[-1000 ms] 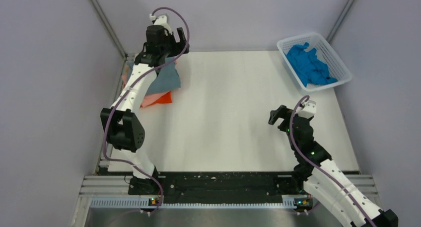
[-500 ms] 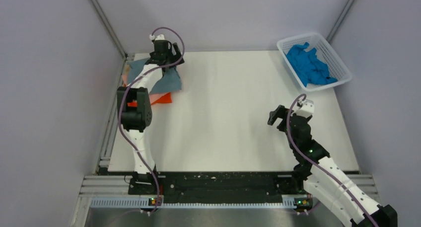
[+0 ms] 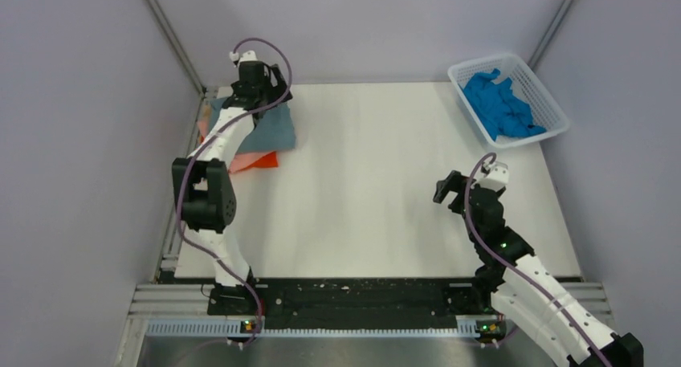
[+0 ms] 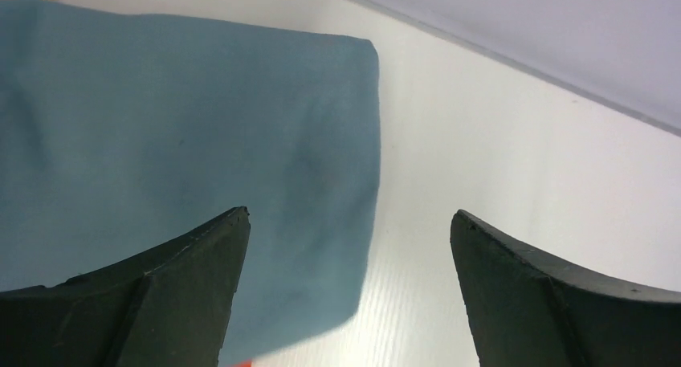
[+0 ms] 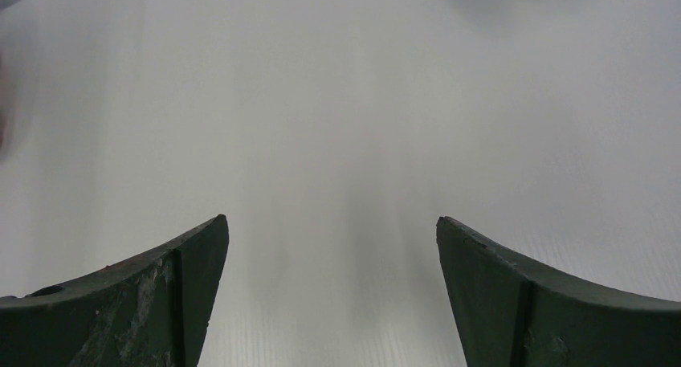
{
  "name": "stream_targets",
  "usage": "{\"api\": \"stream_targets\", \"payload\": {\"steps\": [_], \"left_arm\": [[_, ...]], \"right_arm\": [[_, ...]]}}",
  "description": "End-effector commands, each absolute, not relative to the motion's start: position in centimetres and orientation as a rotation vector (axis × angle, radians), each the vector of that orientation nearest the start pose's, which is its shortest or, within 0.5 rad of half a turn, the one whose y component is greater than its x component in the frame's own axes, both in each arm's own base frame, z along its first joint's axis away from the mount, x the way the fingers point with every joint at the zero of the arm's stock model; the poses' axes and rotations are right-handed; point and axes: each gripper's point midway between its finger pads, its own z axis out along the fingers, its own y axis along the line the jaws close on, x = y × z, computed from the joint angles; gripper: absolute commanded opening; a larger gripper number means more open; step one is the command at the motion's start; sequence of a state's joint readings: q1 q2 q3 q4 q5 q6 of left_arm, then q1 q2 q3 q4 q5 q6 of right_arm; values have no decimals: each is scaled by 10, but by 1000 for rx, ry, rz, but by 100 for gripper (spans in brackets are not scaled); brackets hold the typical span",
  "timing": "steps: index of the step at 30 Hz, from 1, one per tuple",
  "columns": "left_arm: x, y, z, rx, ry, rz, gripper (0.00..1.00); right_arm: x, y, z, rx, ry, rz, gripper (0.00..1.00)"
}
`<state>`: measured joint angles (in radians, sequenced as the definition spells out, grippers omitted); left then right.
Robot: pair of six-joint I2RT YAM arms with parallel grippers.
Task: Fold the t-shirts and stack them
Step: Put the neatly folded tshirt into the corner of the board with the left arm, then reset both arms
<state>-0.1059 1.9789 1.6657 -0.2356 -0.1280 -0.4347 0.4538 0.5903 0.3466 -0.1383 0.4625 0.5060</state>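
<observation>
A folded dusty grey-blue t-shirt (image 3: 271, 131) lies on top of a stack at the table's far left corner. Beneath it a salmon-pink t-shirt (image 3: 239, 161) and an orange t-shirt (image 3: 263, 160) stick out. My left gripper (image 3: 269, 94) hovers open above the stack's far edge. In the left wrist view, the left gripper (image 4: 349, 222) straddles the right edge of the grey-blue t-shirt (image 4: 177, 126) without touching it. A bright blue t-shirt (image 3: 502, 106) is crumpled in the basket. My right gripper (image 3: 450, 189) (image 5: 332, 222) stands open over bare table.
The white mesh basket (image 3: 554, 129) sits at the far right corner. Grey walls close in the table on the left, back and right. The white table (image 3: 369, 182) stretches between the stack and the right arm.
The left gripper has come down from a raised pose to just over the stack's far edge, and its elbow has shifted. The right arm has barely moved.
</observation>
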Motion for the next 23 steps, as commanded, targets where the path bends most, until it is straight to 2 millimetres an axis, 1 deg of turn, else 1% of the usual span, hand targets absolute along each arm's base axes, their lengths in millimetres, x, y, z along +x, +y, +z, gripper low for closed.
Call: {"api": "stream_targets", "payload": {"steps": [1, 3, 4, 6, 8, 10, 12, 14, 16, 18, 20, 23], "left_arm": [[492, -58, 301, -420, 1861, -200, 99], [447, -65, 303, -431, 1864, -231, 99], [424, -68, 285, -437, 1889, -246, 99], [386, -76, 275, -422, 1852, -330, 99], [353, -81, 253, -413, 1841, -412, 99], [324, -81, 226, -417, 1866, -451, 99], [303, -81, 203, -412, 1883, -473, 99], [290, -80, 187, -392, 1895, -476, 99], [281, -77, 180, -376, 1912, -461, 99], [275, -75, 178, -356, 1918, -447, 99], [274, -70, 179, -376, 1905, -427, 99], [273, -71, 182, -364, 1884, -436, 99]], "right_arm": [[262, 58, 158, 367, 1822, 215, 99], [260, 57, 160, 380, 1816, 222, 99], [258, 56, 161, 387, 1814, 225, 99], [256, 56, 162, 404, 1808, 238, 99], [255, 56, 162, 412, 1812, 247, 99], [254, 58, 162, 411, 1815, 259, 99], [254, 57, 161, 427, 1813, 262, 99], [254, 55, 161, 447, 1808, 260, 99], [254, 55, 160, 453, 1808, 259, 99], [253, 55, 158, 460, 1813, 261, 99], [252, 55, 154, 459, 1821, 261, 99], [250, 54, 153, 461, 1820, 259, 99]]}}
